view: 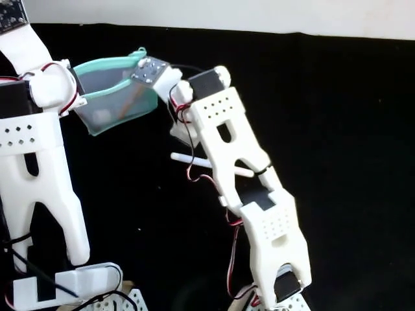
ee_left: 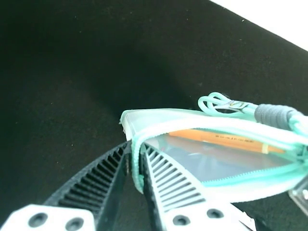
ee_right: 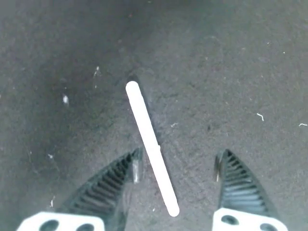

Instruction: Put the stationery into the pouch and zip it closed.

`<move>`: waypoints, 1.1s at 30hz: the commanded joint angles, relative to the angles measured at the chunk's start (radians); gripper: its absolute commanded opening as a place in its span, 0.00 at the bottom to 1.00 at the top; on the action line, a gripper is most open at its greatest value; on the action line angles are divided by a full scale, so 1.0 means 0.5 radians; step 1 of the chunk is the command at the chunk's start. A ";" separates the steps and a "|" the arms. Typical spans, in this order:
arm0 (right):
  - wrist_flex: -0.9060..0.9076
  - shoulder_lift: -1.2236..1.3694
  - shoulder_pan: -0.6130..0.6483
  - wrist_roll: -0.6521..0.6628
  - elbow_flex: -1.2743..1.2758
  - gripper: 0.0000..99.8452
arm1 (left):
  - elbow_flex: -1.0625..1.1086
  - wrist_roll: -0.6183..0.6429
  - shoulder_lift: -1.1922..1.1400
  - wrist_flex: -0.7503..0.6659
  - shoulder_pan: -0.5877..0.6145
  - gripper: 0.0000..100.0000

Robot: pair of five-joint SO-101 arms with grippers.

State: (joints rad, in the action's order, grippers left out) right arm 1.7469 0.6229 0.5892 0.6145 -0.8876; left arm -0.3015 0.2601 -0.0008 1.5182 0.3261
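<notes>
1. Stationery left to pack: one slim white plastic pen (ee_right: 151,144) lies flat on the black cloth-covered bench (ee_right: 250,57), about mid-bench, well apart from every edge.
2. Handling, as a judgement: the pen looks light, rigid and smooth. Its round barrel is likely to roll or slip under an uneven squeeze. The best hold is probably across the middle of the barrel, with the fingers set square to it.
3. The right gripper (ee_right: 180,153) hangs over the pen with its jaws spread wide. The pen runs slantwise between the two ribbed fingers, nearer one than the other. No finger appears to touch it.
4. A translucent mint-green zip pouch (ee_left: 216,161) is held in the air towards the bench's far left corner. The left gripper (ee_left: 136,154) is pinched tight on one end of its rim. The mouth is unzipped, and an orange pencil (ee_left: 216,137) lies inside.
5. The pouch looks soft and floppy, so its mouth may sag.
</notes>
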 commanded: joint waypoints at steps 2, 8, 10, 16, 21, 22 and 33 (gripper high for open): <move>-0.097 -0.054 -0.014 0.135 0.195 0.25 | 0.075 0.003 -0.017 -0.009 0.002 0.01; -0.308 -0.078 -0.133 -0.129 0.213 0.25 | 0.075 0.080 -0.011 -0.015 0.081 0.01; -0.382 -0.084 -0.152 -0.313 0.140 0.25 | 0.075 0.080 -0.014 -0.015 0.084 0.01; -0.480 -0.112 -0.155 -0.586 -0.051 0.24 | 0.075 0.080 -0.014 -0.015 0.091 0.01; -0.376 -0.106 -0.204 -0.565 -0.048 0.24 | 0.075 0.080 -0.014 -0.015 0.094 0.01; -0.354 -0.106 -0.210 -0.559 -0.044 0.24 | 0.075 0.080 -0.014 -0.015 0.094 0.01; -0.333 0.130 -0.296 -0.393 0.204 0.24 | 0.075 0.080 -0.014 -0.015 0.094 0.01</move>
State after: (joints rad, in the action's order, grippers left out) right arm 1.5950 0.6813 0.4496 0.3675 -0.7864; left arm -0.2984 0.2892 0.0054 1.5136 0.3537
